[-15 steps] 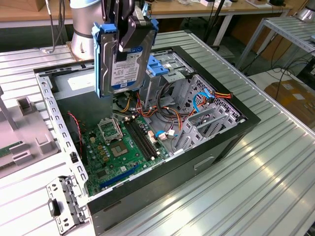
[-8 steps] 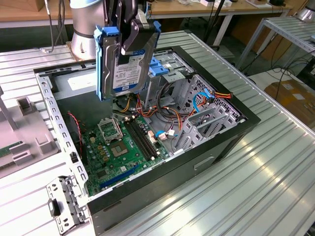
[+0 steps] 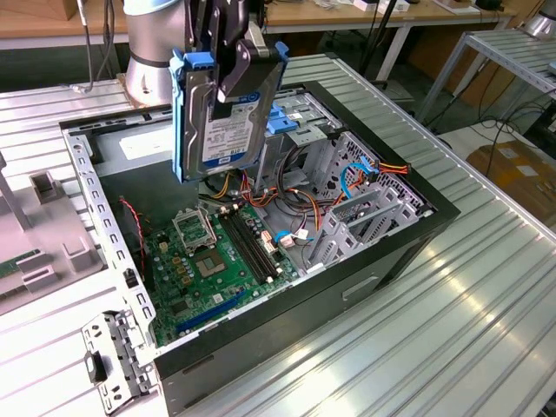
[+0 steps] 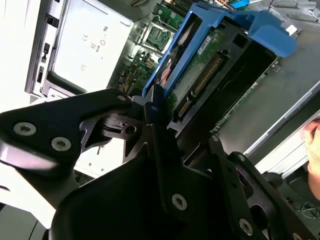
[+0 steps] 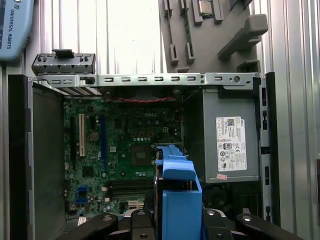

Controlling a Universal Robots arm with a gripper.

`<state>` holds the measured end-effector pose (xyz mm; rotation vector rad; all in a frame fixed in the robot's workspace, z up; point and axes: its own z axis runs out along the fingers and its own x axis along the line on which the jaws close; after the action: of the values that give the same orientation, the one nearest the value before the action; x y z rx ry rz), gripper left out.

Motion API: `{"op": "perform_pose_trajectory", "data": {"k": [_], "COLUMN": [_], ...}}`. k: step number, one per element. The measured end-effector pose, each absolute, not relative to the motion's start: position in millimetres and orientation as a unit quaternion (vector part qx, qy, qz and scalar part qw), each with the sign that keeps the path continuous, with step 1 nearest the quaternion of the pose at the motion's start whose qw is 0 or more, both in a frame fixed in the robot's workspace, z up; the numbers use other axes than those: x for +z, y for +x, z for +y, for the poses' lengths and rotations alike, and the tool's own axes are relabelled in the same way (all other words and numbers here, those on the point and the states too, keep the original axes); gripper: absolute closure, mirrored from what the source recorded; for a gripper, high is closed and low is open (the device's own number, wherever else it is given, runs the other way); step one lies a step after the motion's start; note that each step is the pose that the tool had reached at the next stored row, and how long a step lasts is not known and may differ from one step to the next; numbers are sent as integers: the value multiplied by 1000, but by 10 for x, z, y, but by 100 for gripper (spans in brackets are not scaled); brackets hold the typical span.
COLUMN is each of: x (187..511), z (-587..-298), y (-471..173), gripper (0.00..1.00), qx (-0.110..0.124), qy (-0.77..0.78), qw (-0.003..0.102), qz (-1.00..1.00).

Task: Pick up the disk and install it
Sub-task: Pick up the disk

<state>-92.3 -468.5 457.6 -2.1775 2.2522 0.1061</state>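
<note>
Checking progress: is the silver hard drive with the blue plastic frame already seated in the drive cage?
No, the black gripper holds the silver hard drive aloft above the open computer case.

The open computer case (image 3: 261, 347) lies in the middle of the table (image 3: 486, 295). Inside it, the motherboard (image 3: 206, 261) sits toward the exterior view's left and the drive cage (image 3: 367, 207) toward its right. The disk (image 3: 224, 122) hangs on edge above the case's far side, clamped in the gripper (image 3: 248, 65). A bracket (image 3: 109, 363) lies by the case's near corner.

One disk (image 3: 228, 126), one claw (image 3: 248, 80), one open computer case (image 3: 261, 334), one motherboard (image 3: 204, 261), one power-supply box (image 5: 230, 135).
</note>
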Motion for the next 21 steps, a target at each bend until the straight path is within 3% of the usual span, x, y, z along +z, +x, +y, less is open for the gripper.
{"op": "perform_pose_trajectory", "data": {"k": [21], "x": [4560], "z": [-4961], "y": [-917], "gripper": [64], "qx": [34], "qy": [-695], "qw": [4], "qz": [719]}}
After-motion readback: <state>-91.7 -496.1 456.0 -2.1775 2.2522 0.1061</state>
